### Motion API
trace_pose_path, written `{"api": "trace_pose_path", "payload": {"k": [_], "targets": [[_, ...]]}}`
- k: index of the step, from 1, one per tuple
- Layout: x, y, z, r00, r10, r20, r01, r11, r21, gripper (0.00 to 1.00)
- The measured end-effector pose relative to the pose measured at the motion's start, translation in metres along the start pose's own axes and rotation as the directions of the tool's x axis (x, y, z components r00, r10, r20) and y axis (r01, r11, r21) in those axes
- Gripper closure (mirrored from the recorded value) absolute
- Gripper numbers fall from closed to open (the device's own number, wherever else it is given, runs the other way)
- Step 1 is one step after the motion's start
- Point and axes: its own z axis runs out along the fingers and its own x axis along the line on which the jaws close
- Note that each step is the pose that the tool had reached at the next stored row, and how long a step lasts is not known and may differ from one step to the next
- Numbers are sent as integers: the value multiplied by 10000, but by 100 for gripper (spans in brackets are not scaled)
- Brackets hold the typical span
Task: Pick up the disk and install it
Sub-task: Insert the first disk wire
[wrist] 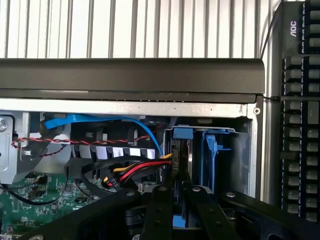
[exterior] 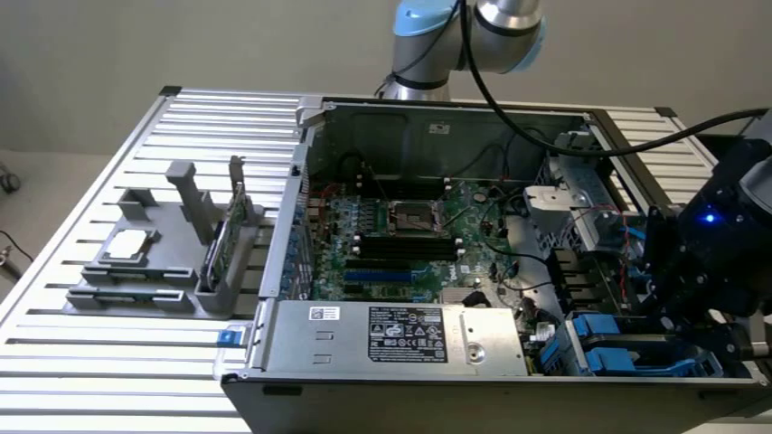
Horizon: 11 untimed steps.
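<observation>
Wrist view: the end effector (wrist: 181, 200) is reaching into the drive bay (wrist: 240, 150) of the computer case (wrist: 130, 75), fingers nearly closed and apparently pinching the disk (wrist: 181, 150), which is standing on edge between blue rails, evidently for sliding home. Red, yellow and black power cables (wrist: 135, 172) and a blue data cable (wrist: 100, 120) are crowding the bay's mouth. A keyboard (wrist: 300, 110) is lying just beside the case on the slatted table (wrist: 125, 25).
</observation>
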Motion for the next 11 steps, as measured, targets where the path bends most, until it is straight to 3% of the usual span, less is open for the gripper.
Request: {"api": "trace_pose_path", "payload": {"k": [11], "targets": [[36, -19, 9, 10000, 18, 86, -18, 10000, -71, 83]]}}
